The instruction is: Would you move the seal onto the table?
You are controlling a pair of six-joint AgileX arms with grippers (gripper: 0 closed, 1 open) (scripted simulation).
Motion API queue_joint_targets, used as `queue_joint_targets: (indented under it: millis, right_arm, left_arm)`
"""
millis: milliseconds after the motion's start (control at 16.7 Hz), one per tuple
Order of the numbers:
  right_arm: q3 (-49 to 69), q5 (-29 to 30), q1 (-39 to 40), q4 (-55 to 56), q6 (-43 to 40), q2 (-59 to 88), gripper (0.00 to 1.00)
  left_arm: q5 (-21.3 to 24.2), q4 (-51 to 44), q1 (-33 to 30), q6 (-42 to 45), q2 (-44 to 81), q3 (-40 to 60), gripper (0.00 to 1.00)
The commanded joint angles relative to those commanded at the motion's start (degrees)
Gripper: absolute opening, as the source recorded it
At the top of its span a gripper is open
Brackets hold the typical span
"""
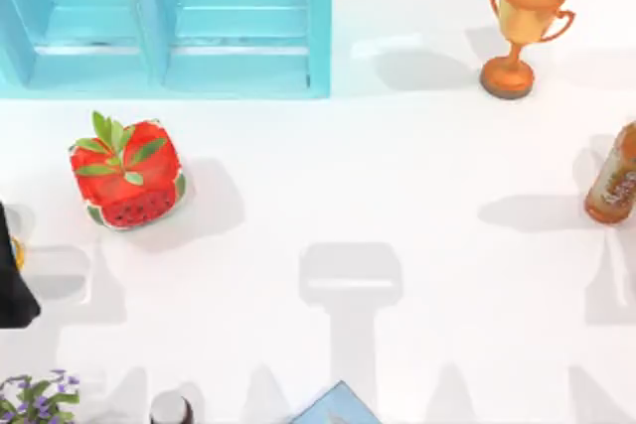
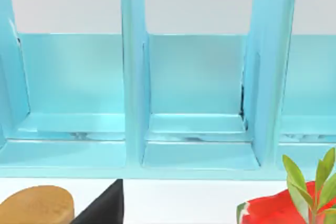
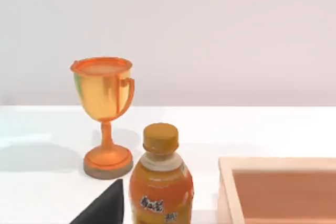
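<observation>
The seal (image 2: 37,205) is a tan-brown rounded block, seen in the left wrist view right beside one black finger (image 2: 102,207) of my left gripper. It sits low against the white table (image 1: 397,196); I cannot tell whether it rests there. In the top view a sliver of the seal (image 1: 18,251) peeks out beside my left arm (image 1: 10,275) at the table's left edge. The left gripper is open. My right gripper is parked at the right by the bottle, one finger (image 3: 102,207) showing, open and holding nothing.
A light-blue cabinet (image 1: 164,22) with bare shelves stands at the back left. A watermelon cube (image 1: 127,174) sits in front of it. At the right are an orange trophy (image 1: 522,32), an amber bottle (image 1: 613,176) and a wooden tray (image 3: 278,187). A small plant (image 1: 35,399) stands at the front left.
</observation>
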Motion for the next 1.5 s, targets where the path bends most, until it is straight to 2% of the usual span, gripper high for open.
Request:
queue_joint_targets:
  millis: [240, 480, 1080, 1500]
  right_arm:
    - [1.8, 0.0, -0.8, -1.8, -0.8, 1.8, 1.0]
    - [12.3, 0.0, -4.7, -11.1, -4.8, 12.8, 1.0]
    - [52.6, -0.2, -20.1, -49.8, -19.8, 67.0, 1.0]
    - [73.7, 0.0, -28.0, -68.5, -27.6, 92.2, 1.0]
  left_arm:
    - [0.0, 0.0, 0.0, 0.0, 0.0, 0.0, 1.0]
    - [0.0, 0.0, 0.0, 0.0, 0.0, 0.0, 1.0]
    - [0.0, 0.0, 0.0, 0.0, 0.0, 0.0, 1.0]
    - [0.0, 0.0, 0.0, 0.0, 0.0, 0.0, 1.0]
